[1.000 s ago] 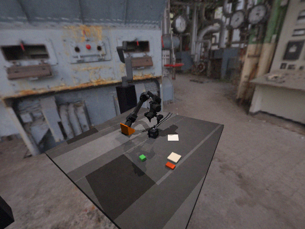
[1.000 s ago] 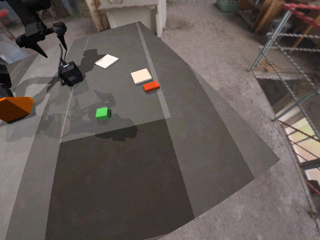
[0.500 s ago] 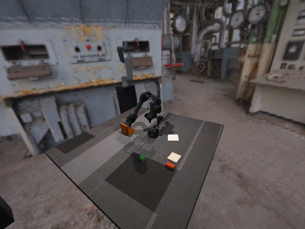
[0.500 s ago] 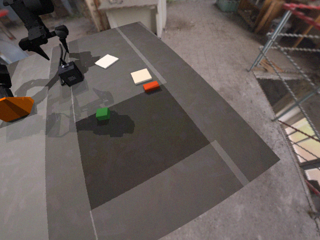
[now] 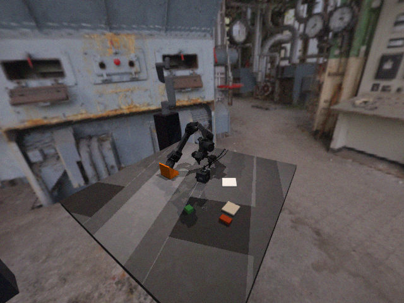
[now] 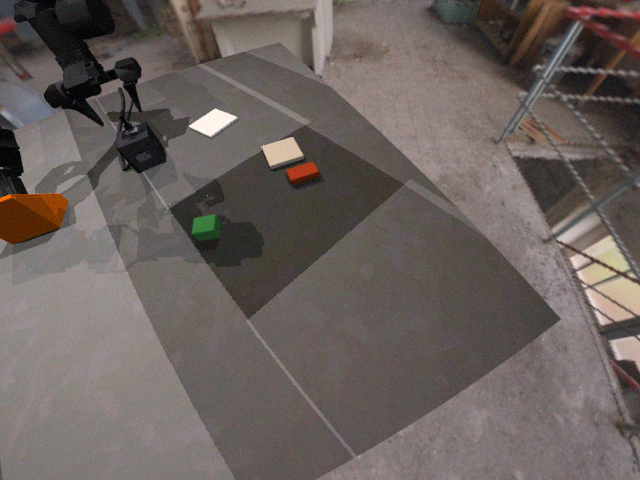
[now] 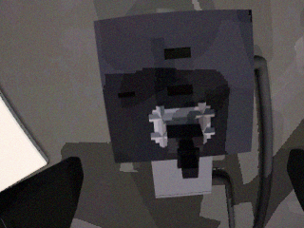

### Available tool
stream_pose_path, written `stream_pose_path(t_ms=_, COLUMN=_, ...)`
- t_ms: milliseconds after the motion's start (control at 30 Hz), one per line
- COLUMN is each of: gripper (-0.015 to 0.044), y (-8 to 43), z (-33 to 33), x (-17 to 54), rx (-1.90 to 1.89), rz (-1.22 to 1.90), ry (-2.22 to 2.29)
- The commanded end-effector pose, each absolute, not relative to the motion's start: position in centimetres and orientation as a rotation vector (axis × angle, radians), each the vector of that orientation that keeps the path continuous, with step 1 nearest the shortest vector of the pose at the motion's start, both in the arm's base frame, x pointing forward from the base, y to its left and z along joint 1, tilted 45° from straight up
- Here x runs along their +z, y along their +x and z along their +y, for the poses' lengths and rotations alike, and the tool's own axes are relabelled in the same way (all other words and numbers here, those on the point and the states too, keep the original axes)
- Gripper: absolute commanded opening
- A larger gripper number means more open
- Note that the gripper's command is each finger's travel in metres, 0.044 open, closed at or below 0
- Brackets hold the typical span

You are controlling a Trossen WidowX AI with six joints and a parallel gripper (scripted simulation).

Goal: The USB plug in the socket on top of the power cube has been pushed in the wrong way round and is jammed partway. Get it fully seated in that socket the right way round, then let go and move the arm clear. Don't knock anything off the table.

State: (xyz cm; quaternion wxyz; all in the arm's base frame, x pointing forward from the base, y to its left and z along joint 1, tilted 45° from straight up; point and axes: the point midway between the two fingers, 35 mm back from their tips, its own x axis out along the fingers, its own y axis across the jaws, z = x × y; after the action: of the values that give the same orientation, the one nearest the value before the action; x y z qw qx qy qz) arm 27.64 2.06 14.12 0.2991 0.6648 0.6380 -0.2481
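Observation:
The black power cube (image 5: pixel 202 176) (image 6: pixel 142 149) (image 7: pixel 133 47) stands on the table. Its top shows several dark slots in the wrist view. The plug (image 7: pixel 188 159) stands at the cube's top near one edge, a dark piece with pale, jagged parts around it. A thin dark cable rises there in the exterior view. How deep the plug sits and which way round it is cannot be told. My gripper (image 5: pixel 204 163) (image 6: pixel 120 117) (image 7: pixel 189 166) is open and empty, above the cube's plug end, with a finger wide on either side of the plug and touching nothing visible.
A dark cable (image 7: pixel 264 119) runs along the cube's side. An orange wedge (image 5: pixel 168 170) (image 6: pixel 31 217) stands by the arm's base. A white tile (image 5: pixel 229 182) (image 6: pixel 212 122) (image 7: pixel 16 147), cream block (image 5: pixel 230 208) (image 6: pixel 282 152), red block (image 5: pixel 225 219) (image 6: pixel 302 174) and green cube (image 5: pixel 189 209) (image 6: pixel 205 227) lie on the table.

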Motion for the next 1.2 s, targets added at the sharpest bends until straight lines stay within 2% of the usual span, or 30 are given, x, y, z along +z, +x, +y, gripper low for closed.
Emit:
stream_pose_path(t_ms=0, gripper=0.0440, y=27.66, z=2.22, x=13.98, rx=-0.659, rz=1.694, ry=1.772)
stream_pose_path(t_ms=567, gripper=0.0000, y=27.64, z=2.09, x=14.09, rx=-0.659, rz=1.694, ry=1.766)
stream_pose_path(t_ms=1167, gripper=0.0000, y=27.65, z=2.09, x=14.08, rx=-0.660, rz=1.694, ry=1.767)
